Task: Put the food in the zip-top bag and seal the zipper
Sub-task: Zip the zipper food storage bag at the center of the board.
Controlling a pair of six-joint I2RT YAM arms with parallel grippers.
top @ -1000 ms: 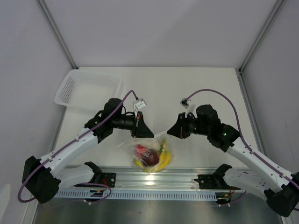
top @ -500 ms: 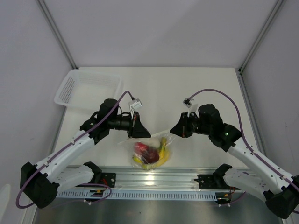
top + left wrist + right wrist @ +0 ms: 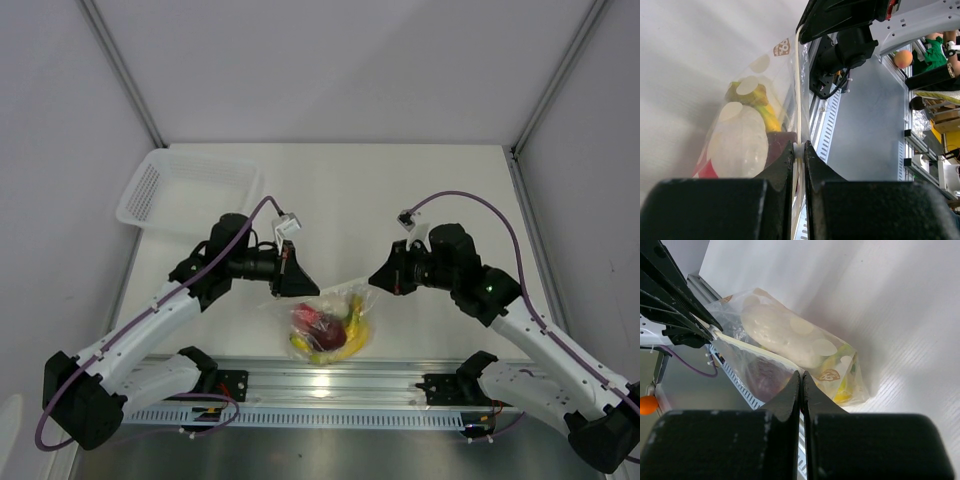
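Both ends are held: left tool is closed on the zipper at one end of the bag, and right tool is closed on the same strip at the other corner, by the printed logo. Key relation: the zipper's long axis runs straight from one tool to the other, left-right across the top view. The bag body hangs off that line toward the near rail. Neither arm is nearer, since each owns an end. My read is that sealing means one tool sliding along that line while the other anchors. The food is all inside: radish on top, banana on the right side, apple, dark fruit. The basket is well apart at the far left of the desk. Unknowns: can't tell whether the strip is pressed shut along its span, as the tool tips cover it at both pinch points. The film nearly vanishes against the white desk, so its outline is vague. Can't tell whether the bag's bottom rests on the desk or hangs free.
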